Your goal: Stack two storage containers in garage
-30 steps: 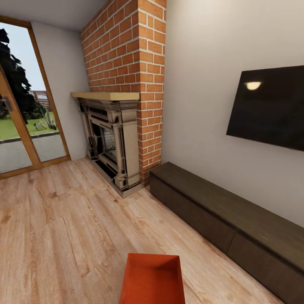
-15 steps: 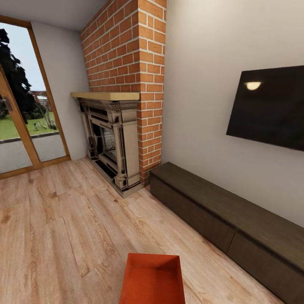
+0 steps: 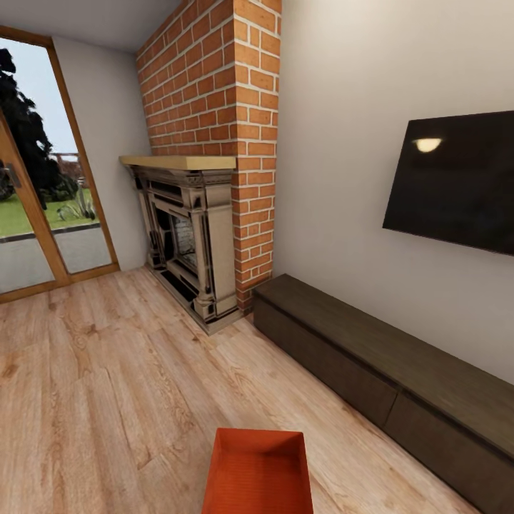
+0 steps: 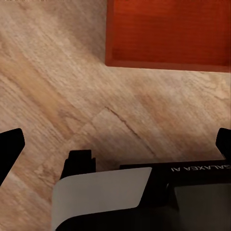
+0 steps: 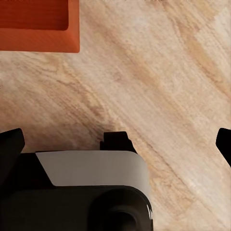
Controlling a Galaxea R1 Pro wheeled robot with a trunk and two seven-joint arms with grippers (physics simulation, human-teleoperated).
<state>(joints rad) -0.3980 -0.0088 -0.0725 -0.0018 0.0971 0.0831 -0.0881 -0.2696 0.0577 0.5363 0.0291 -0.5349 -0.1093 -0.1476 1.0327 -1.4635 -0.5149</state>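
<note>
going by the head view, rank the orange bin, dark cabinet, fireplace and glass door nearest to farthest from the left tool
1. The orange bin, on the wood floor right in front of the robot; the left tool hangs beside it.
2. The dark cabinet, along the right wall.
3. The fireplace, under the brick chimney.
4. The glass door, far left, rearmost.

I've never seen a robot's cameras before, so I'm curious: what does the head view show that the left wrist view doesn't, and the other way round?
The head view alone takes in the room: the red brick chimney with its fireplace, the wall-mounted black TV, the long low dark wood cabinet and the wood-framed glass doors. The left wrist view alone shows the left gripper, its black fingertips wide apart, plus dark robot parts below. Both show the orange-red rectangular lidless bin on the light wood plank floor.
</note>
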